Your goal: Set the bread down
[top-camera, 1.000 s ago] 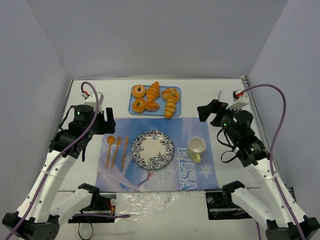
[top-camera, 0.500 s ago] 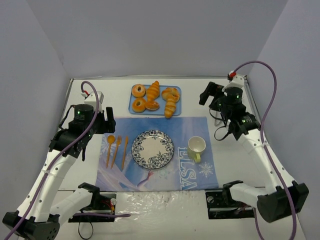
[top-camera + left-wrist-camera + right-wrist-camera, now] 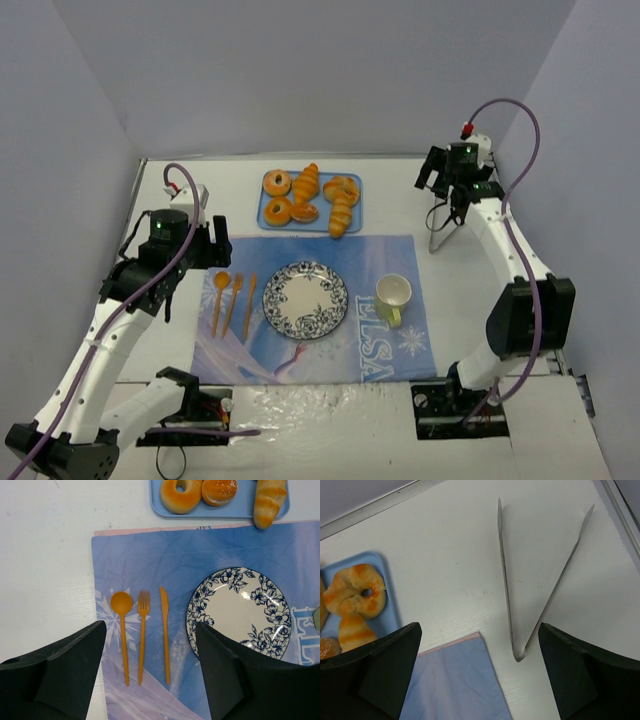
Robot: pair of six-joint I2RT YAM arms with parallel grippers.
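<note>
The bread [image 3: 341, 216], a long golden-yellow ridged roll, lies at the right end of the blue tray [image 3: 268, 192], beside ring doughnuts and a deeper-orange croissant [image 3: 308, 182]. Its lower end shows in the left wrist view as the bread [image 3: 270, 500], and the right wrist view catches part of the bread [image 3: 352, 630] at its left edge. My left gripper [image 3: 215, 240] hangs open over the orange cutlery [image 3: 143, 630], holding nothing. My right gripper [image 3: 437, 178] is open at the far right back, above metal tongs [image 3: 506, 590] lying on the table.
A blue-patterned plate [image 3: 306, 299] sits in the middle of the blue placemat [image 3: 250, 250], with a cream cup [image 3: 393, 293] to its right. The spoon, fork and knife [image 3: 233, 300] lie left of the plate. Walls close in on three sides.
The right arm has swung from beside the cup out to the far right back corner, now over the tongs, still open. The left arm has not moved.
</note>
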